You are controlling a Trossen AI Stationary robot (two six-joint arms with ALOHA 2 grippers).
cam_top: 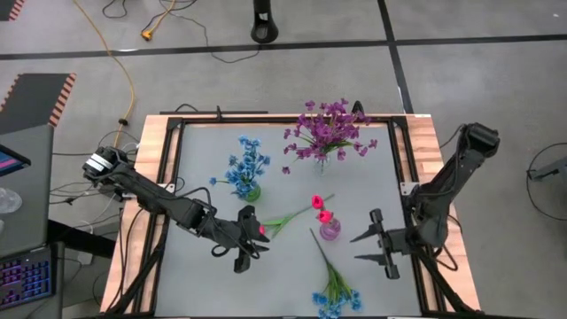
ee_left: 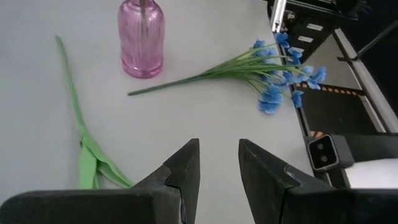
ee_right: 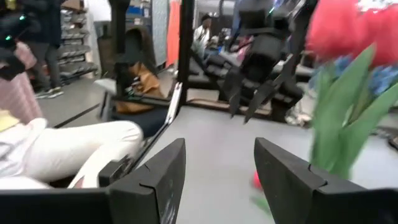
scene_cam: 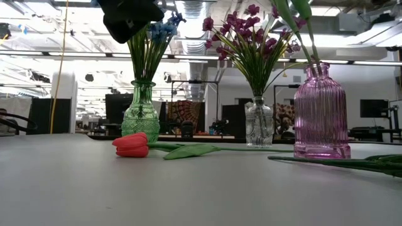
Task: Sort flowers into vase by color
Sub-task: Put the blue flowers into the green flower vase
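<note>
A loose pink-red tulip lies flat on the table, its bud (cam_top: 263,230) (scene_cam: 132,144) toward the left and its stem (ee_left: 73,99) running right. My left gripper (cam_top: 252,239) (ee_left: 219,144) hovers open above the bud, touching nothing; it shows dark at the top of the low view (scene_cam: 129,22). The pink vase (cam_top: 329,229) (scene_cam: 321,113) holds tulip buds (cam_top: 317,203). The green vase (cam_top: 248,190) holds blue flowers, and the clear vase (scene_cam: 259,122) holds purple ones (cam_top: 326,131). A blue sprig (cam_top: 332,297) (ee_left: 273,74) lies near the near edge. My right gripper (cam_top: 361,247) (ee_right: 219,146) is moving, open, right of the pink vase.
A black frame rail (cam_top: 173,168) borders the grey table top inside wooden edges. The pink vase stands between the two grippers, and the loose tulip lies in front of the green vase. People sit and stand in the room beyond the table in the right wrist view (ee_right: 74,149).
</note>
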